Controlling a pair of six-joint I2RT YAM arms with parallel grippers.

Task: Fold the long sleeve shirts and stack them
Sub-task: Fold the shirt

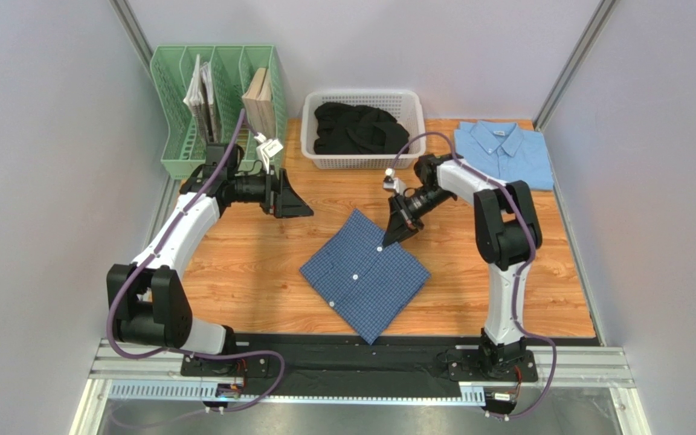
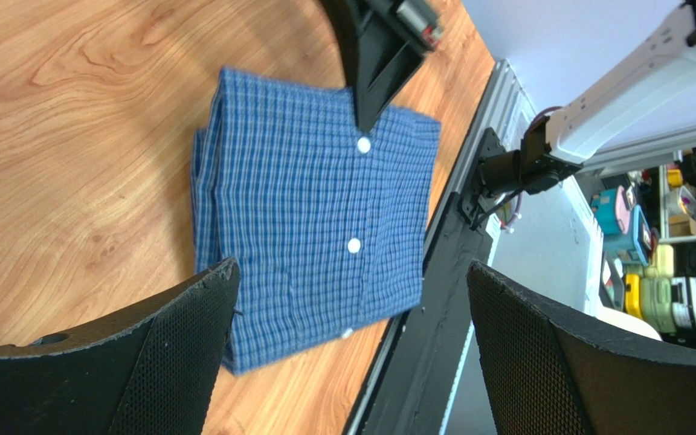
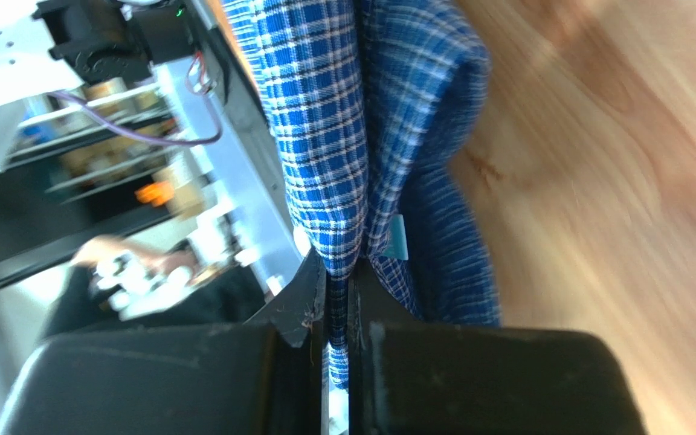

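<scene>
1. The dark blue checked shirt (image 1: 365,275) is lying folded at the centre of the top view, on the wooden table (image 1: 252,272). Bare wood is showing to its left and right. Its lowest corner is sitting near the table's bottom edge.
2. A white basket (image 1: 363,161) holding black clothes (image 1: 358,127) is standing above it. A green rack (image 1: 175,136) is filling the upper left. The light blue shirt (image 1: 503,152) is lying folded in the upper right, collar pointing toward the top.
3. The checked cloth is showing as a soft, fine-gridded weave with white buttons, folded nearly square.
4. The square is sitting turned like a diamond. Its button row is running from upper right to lower left.
5. The right gripper (image 1: 385,243) is pinching the shirt's upper-right edge beside a button, fingers clenched on the cloth.
6. The left gripper (image 1: 293,204) is hanging at the shirt's upper left, fingers spread wide and grasping nothing.
</scene>
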